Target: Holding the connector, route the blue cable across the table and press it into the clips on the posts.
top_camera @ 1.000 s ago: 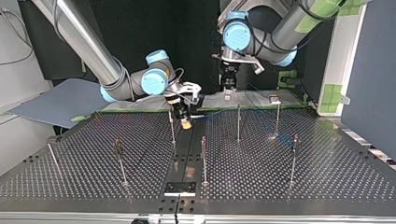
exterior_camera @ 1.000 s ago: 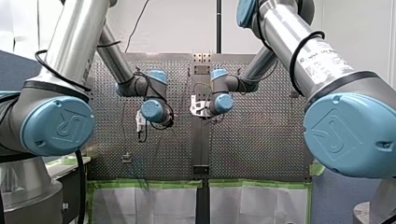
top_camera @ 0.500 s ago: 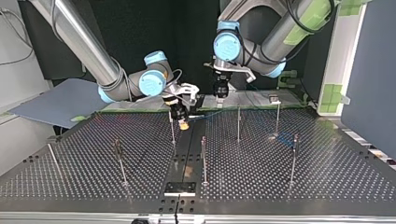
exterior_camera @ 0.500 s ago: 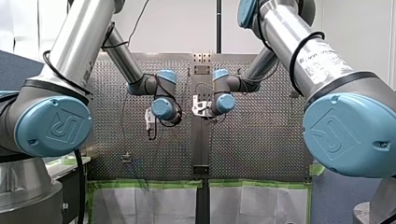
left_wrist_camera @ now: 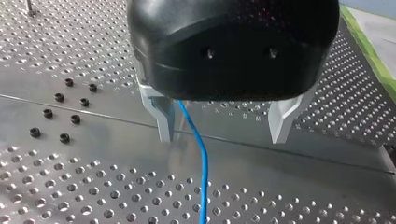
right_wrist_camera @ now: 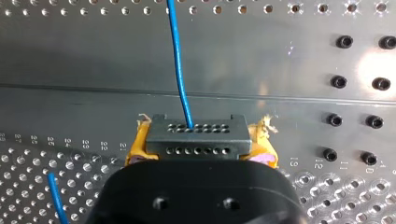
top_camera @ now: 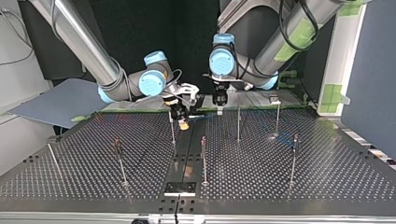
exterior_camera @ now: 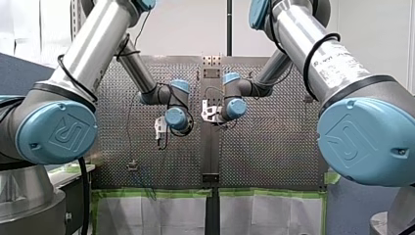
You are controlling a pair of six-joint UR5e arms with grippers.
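In the right wrist view my right gripper is shut with its yellow pads on a dark grey connector. The blue cable leaves the connector and runs ahead over the plate. In the top view that gripper hangs low beside a thin post. My left gripper stands open just above the plate, with the blue cable running between its metal fingers, close to one of them. In the top view it hovers to the right of my right gripper.
Several thin posts stand on the perforated table, among them ones at the middle, further back and at the top view's right. A smooth centre strip with bolt heads divides the table.
My left arm has swung toward the table's middle, bringing its open gripper closer to my right gripper. My right gripper has stayed almost still, shut on the connector.
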